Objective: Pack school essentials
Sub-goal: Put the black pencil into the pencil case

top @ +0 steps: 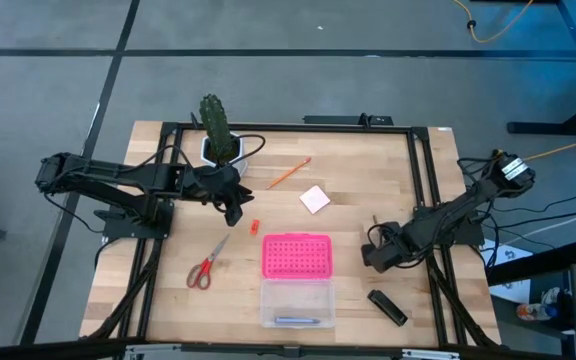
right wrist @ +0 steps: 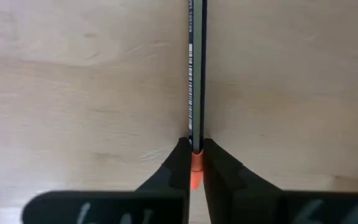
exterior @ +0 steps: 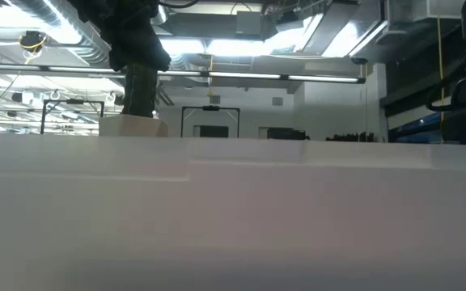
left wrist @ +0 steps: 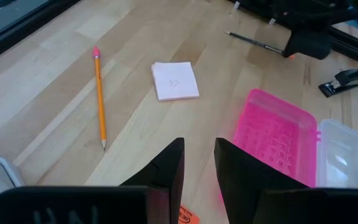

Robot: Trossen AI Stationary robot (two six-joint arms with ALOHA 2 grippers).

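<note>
My left gripper (top: 234, 208) (left wrist: 199, 163) is open and hovers over the table, just to the far-left of the tiny red-orange piece (top: 253, 226) (left wrist: 190, 216). My right gripper (top: 371, 256) (right wrist: 194, 155) is shut on a dark grey pen (top: 376, 226) (left wrist: 253, 40). The orange pencil (top: 289, 172) (left wrist: 100, 99), the pale pink notepad (top: 315, 199) (left wrist: 174, 81), the red-handled scissors (top: 206, 265) and the black block (top: 388, 307) (left wrist: 344, 81) lie flat on the wood. Another pen (top: 298, 320) lies inside the clear box (top: 297, 303). My right gripper pinches the dark pen by its orange end (right wrist: 195, 163), between its two fingertips (right wrist: 180, 158). The fingers point almost straight down and come at the pen from above. The shaft (right wrist: 195, 74) runs out sideways from them, close over the wood; whether it rests there I cannot tell.
The dotted pink lid (top: 296, 255) (left wrist: 278, 140) lies beside the clear box, toward the far edge. A green cactus in a white pot (top: 216, 135) (exterior: 140, 97) stands at the far edge, behind the left gripper. Dark rails (top: 423, 200) frame the tabletop. Bare wood lies between the notepad and the right gripper.
</note>
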